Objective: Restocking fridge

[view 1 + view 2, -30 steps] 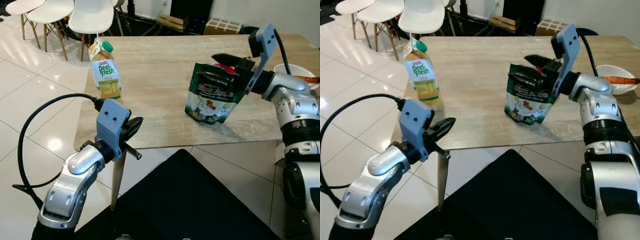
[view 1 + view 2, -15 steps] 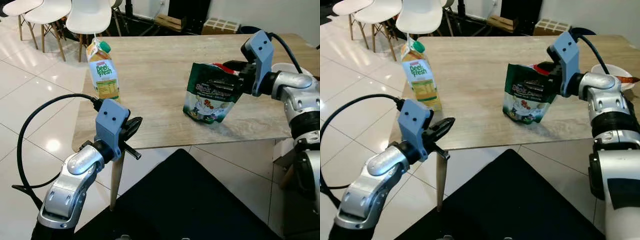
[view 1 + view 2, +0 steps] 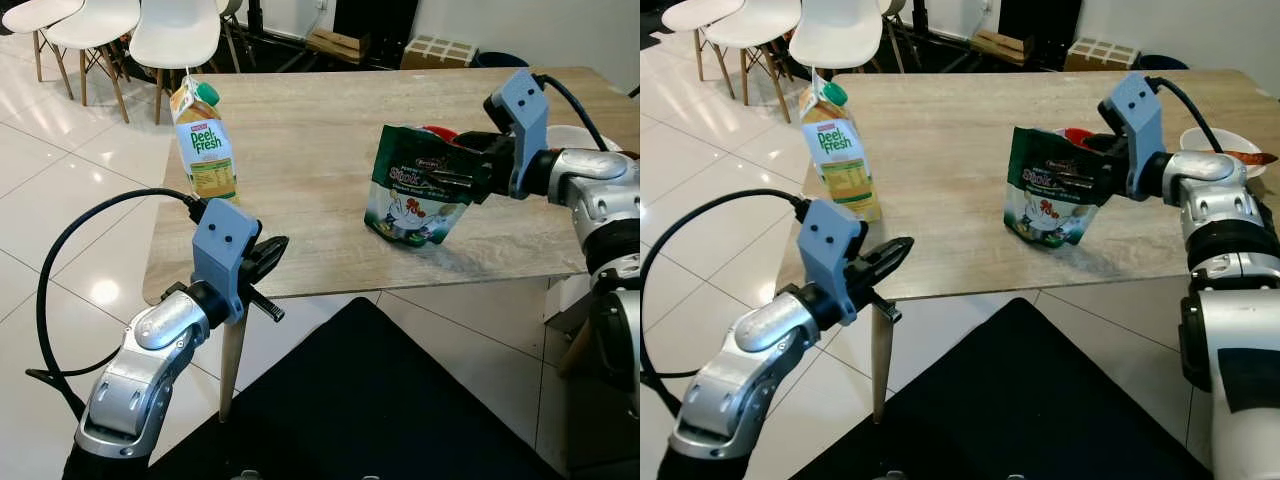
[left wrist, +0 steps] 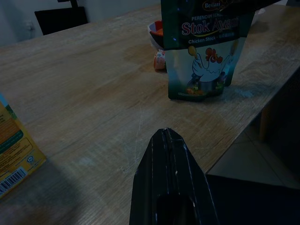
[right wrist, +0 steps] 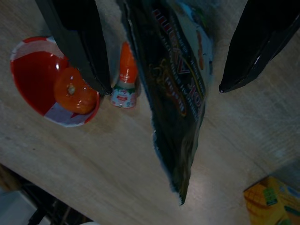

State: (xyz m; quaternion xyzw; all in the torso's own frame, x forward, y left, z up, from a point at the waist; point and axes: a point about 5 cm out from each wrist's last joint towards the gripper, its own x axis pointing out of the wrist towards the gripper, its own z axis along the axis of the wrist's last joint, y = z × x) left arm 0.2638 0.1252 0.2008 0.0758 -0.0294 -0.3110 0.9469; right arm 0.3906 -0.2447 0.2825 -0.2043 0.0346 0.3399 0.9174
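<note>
Carton (image 3: 204, 142) left on table (image 3: 300, 150); pouch (image 3: 416, 185) right.

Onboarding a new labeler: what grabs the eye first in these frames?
The green chicken stock pouch standing mid-table, with the right gripper open astride its top edge. Next, the juice carton upright at the table's left edge, and the left gripper shut, low before the near edge.

Head views bright, sharp; glare spots on floor tiles (image 3: 105, 290). Wrist views dim, underexposed; soft shadow beside stock pouch (image 3: 415, 195).
</note>
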